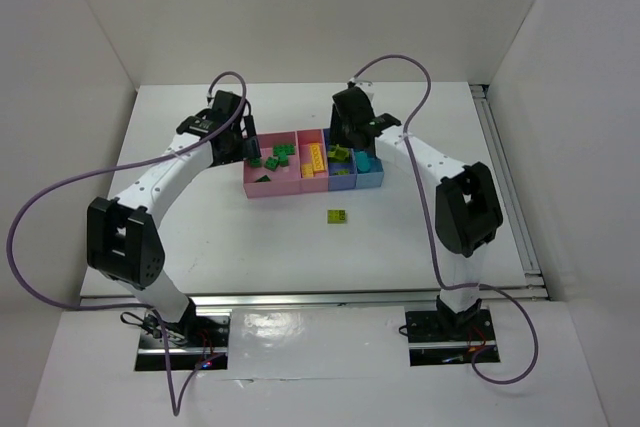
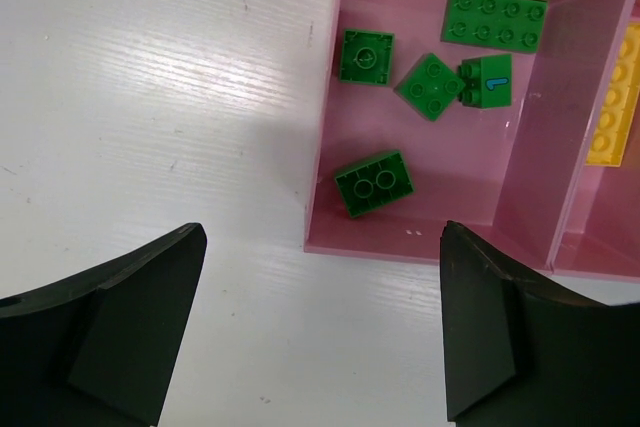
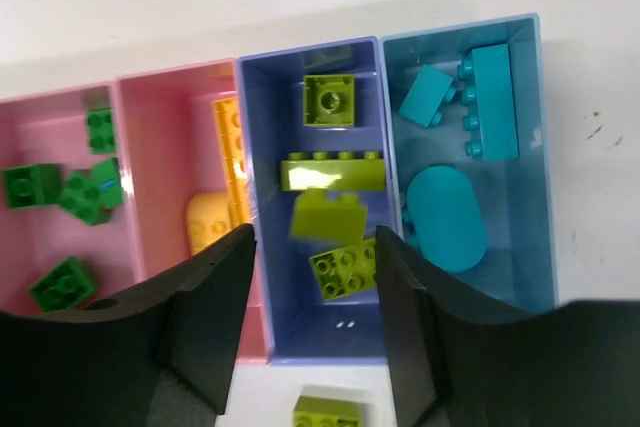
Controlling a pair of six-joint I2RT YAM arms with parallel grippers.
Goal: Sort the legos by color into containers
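The containers form one low tray [image 1: 262, 190] in the middle of the table. Several dark green legos [image 2: 374, 182] lie in the left pink compartment [image 2: 450, 207]. Yellow legos [image 3: 228, 162] are in the second pink one, lime legos [image 3: 332, 174] in the purple-blue compartment [image 3: 315, 332], and cyan legos [image 3: 492, 97] in the light blue compartment [image 3: 525, 217]. My right gripper [image 3: 315, 237] hangs open above the purple-blue compartment. A blurred lime brick [image 3: 325, 215] is loose below its fingers. One lime brick [image 1: 337, 216] lies on the table in front of the tray. My left gripper [image 2: 322, 237] is wide open and empty, over the table at the tray's left edge.
White walls enclose the table on the left, back and right. A metal rail [image 1: 505, 177] runs along the right edge. Purple cables [image 1: 40, 207] loop from both arms.
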